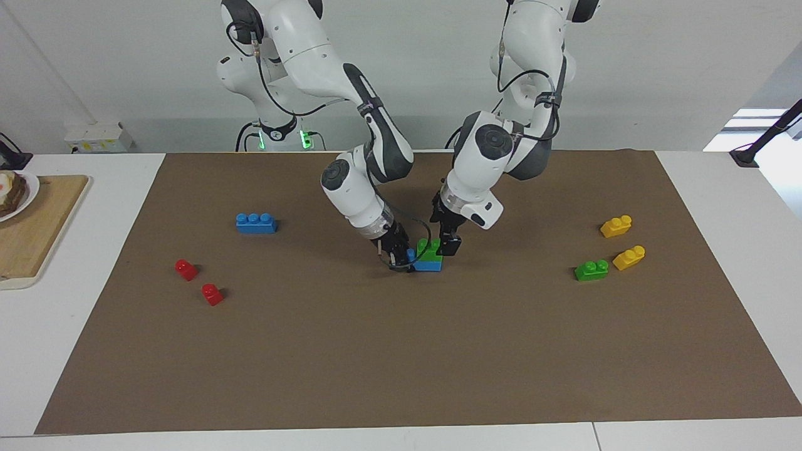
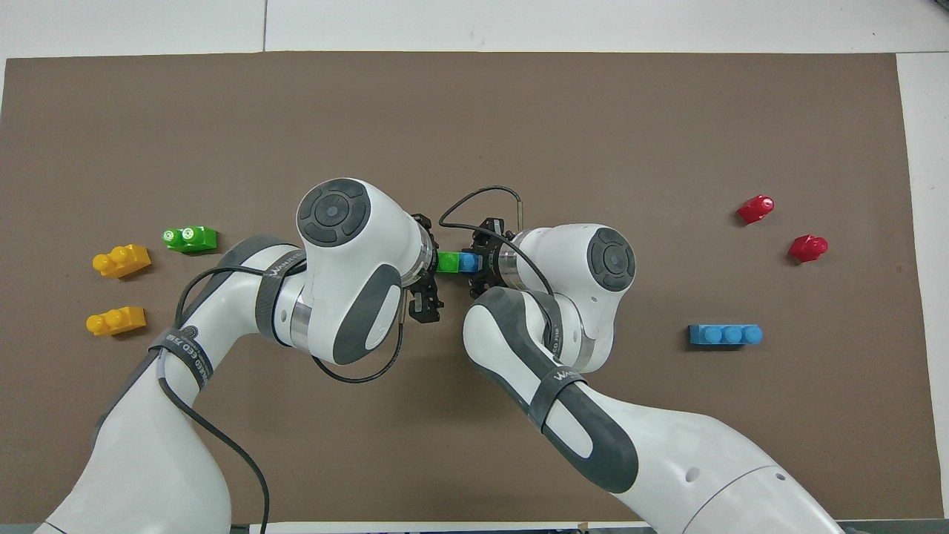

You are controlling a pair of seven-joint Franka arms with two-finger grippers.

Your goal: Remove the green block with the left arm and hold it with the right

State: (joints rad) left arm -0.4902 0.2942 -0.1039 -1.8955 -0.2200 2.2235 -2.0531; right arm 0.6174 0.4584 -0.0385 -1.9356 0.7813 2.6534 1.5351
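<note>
Facing view first. Green block [image 1: 430,248] sits at frame centre, stacked on a blue brick [image 1: 428,265] that rests on the brown mat [image 1: 401,351]. I see the right gripper [image 1: 398,255] low at the blue brick's end, coming from the upper left of the frame; its fingers look clamped on that brick. The left gripper [image 1: 448,245] comes down from the upper right and is still moving above the green block's other end; I cannot tell whether its fingers are together or apart. A second green block [image 1: 591,270] lies at right of frame, just beside two yellow bricks [image 1: 616,226] [image 1: 629,257]. At left lie a loose blue brick [image 1: 255,223] and two red bricks [image 1: 186,269] [image 1: 212,294]. A wooden board [image 1: 37,228] occupies the left edge.

Overhead view next. I see the green block [image 2: 448,262] and blue brick [image 2: 467,262] showing side by side at frame centre, between the two wrists. The right gripper [image 2: 480,261] meets the blue end. The left gripper [image 2: 426,297] is largely hidden under its own wrist. The second green block [image 2: 190,238] and the yellow bricks [image 2: 121,260] [image 2: 116,320] lie at left of frame, and the red bricks [image 2: 755,209] [image 2: 807,247] and loose blue brick [image 2: 725,335] at right.
</note>
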